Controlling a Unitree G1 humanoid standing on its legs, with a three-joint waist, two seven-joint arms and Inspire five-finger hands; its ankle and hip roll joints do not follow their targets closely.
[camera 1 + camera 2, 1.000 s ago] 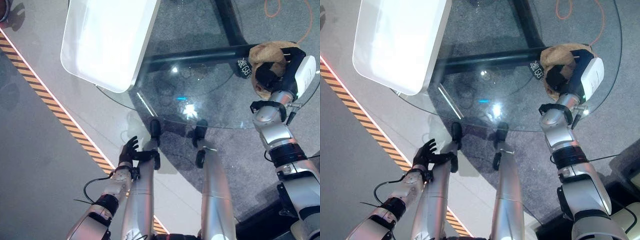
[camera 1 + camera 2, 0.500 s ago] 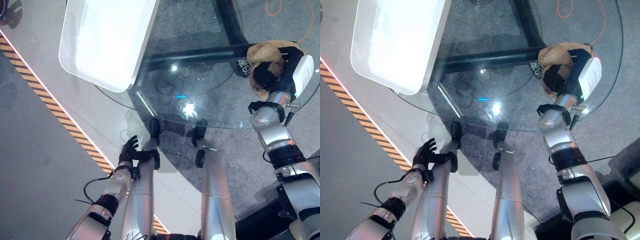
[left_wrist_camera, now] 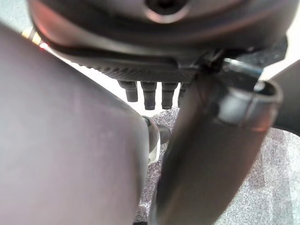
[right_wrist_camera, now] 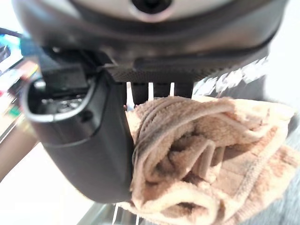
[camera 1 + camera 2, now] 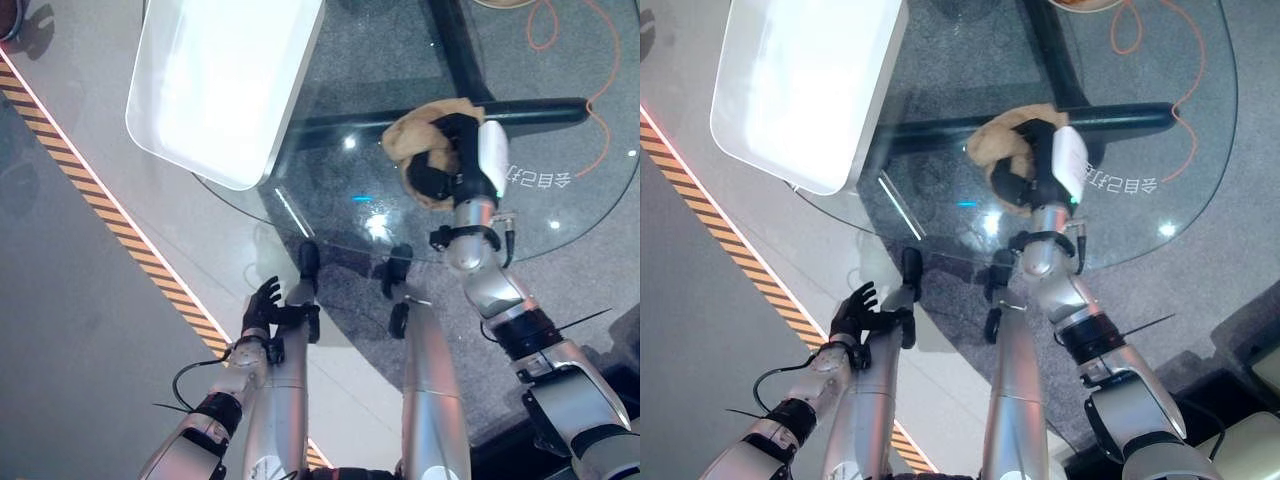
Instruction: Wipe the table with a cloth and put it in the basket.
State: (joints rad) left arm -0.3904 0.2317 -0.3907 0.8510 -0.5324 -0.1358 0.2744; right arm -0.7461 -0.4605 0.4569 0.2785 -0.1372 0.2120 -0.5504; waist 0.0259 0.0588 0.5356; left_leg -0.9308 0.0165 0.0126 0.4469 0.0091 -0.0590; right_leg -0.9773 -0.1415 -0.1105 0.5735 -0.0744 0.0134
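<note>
A crumpled tan cloth (image 5: 408, 140) is held above the round glass table (image 5: 340, 195), near its middle. My right hand (image 5: 447, 160) is on top of it, fingers curled round the fabric and thumb (image 4: 89, 140) pressed to its side. In the right wrist view the bunched cloth (image 4: 201, 154) sits against the palm. The white rectangular basket (image 5: 220, 80) stands at the table's far left, overhanging the rim. My left hand (image 5: 262, 305) hangs low beside the table's near edge, fingers (image 3: 150, 91) relaxed and holding nothing.
A black bar of the table's base (image 5: 340, 125) shows through the glass. An orange cable (image 5: 545, 30) loops on the floor at the far right. A yellow-and-black striped tape line (image 5: 110, 215) crosses the floor on the left.
My right hand has carried the cloth leftward above the glass, from the right edge toward the middle. The left hand has stayed where it was.
</note>
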